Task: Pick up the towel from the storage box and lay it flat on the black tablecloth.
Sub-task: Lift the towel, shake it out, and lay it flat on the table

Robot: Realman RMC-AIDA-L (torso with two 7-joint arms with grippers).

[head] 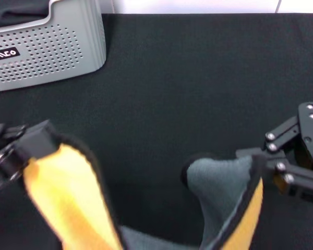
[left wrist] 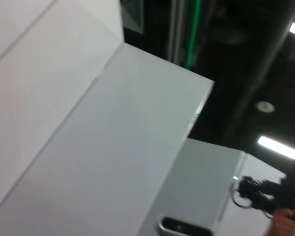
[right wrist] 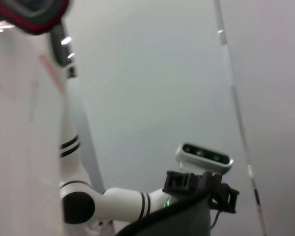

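Note:
The towel [head: 73, 198], yellow-orange on one face and grey on the other with black edging, hangs stretched between both grippers above the black tablecloth [head: 198, 78]. My left gripper [head: 34, 143] at the near left is shut on one corner. At the near right my right gripper [head: 263, 169] is shut on the other corner, where the grey face [head: 224, 182] shows. The towel's middle sags out of sight below the head view. The storage box [head: 52, 47], light grey and perforated, stands at the far left, well away from both grippers. A dark towel edge [right wrist: 177, 216] shows in the right wrist view.
The left wrist view faces white panels and a dark ceiling with lights. The right wrist view looks up at a white wall and the left arm [right wrist: 123, 204]. The table's far edge runs along the top of the head view.

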